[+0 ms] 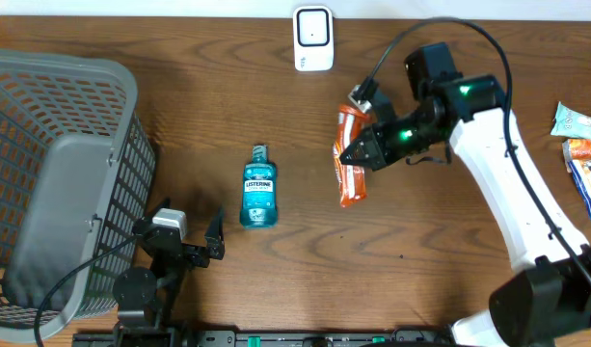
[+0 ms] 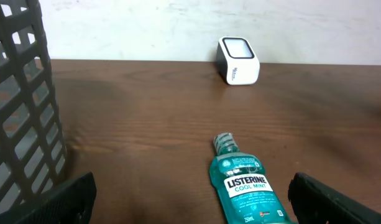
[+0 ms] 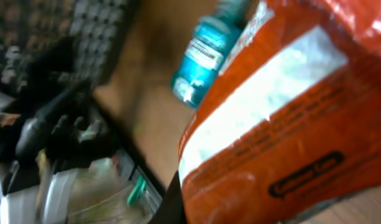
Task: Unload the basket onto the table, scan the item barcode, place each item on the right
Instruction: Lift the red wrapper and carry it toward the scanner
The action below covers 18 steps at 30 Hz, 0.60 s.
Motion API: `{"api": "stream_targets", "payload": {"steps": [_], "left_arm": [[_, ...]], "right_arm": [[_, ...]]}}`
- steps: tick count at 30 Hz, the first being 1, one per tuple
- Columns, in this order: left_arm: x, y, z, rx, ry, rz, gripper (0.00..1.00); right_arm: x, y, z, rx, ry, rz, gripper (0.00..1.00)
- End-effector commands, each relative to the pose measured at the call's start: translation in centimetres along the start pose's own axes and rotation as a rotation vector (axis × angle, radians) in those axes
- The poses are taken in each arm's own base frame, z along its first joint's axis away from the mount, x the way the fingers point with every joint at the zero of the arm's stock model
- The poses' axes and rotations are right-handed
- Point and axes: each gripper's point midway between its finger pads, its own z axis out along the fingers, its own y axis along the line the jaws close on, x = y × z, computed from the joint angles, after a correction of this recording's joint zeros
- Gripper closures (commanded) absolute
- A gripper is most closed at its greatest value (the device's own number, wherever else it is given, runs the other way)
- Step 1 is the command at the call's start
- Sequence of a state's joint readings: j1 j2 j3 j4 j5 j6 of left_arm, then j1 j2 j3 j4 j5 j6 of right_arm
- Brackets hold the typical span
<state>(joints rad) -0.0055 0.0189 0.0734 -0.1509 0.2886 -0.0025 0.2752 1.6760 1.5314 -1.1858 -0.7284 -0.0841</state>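
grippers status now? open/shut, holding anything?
Left gripper: open, holding nothing.
Right gripper: shut on the orange packet.

Gripped orange packet (white label patch) near white scanner.

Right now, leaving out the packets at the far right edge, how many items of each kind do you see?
Grey basket: 1
Listerine mouthwash bottle: 1
Barcode scanner: 1
Orange packet, held in the right gripper: 1
Total: 4
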Motion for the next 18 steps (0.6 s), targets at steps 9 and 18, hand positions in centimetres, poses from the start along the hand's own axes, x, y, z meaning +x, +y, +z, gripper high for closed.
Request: {"api": "stream_targets", "payload": {"steps": [9, 18], "left_arm": [[1.3, 0.1, 0.2, -0.001, 0.036, -0.003, 0.02], [1.3, 0.1, 0.2, -0.001, 0.036, -0.003, 0.02]], "right_arm": [[1.0, 2.5, -2.0, 0.077, -0.103, 0.151, 0.98], [2.1, 4.7, -0.3, 0.054, -0.046, 0.135, 0.98]]}}
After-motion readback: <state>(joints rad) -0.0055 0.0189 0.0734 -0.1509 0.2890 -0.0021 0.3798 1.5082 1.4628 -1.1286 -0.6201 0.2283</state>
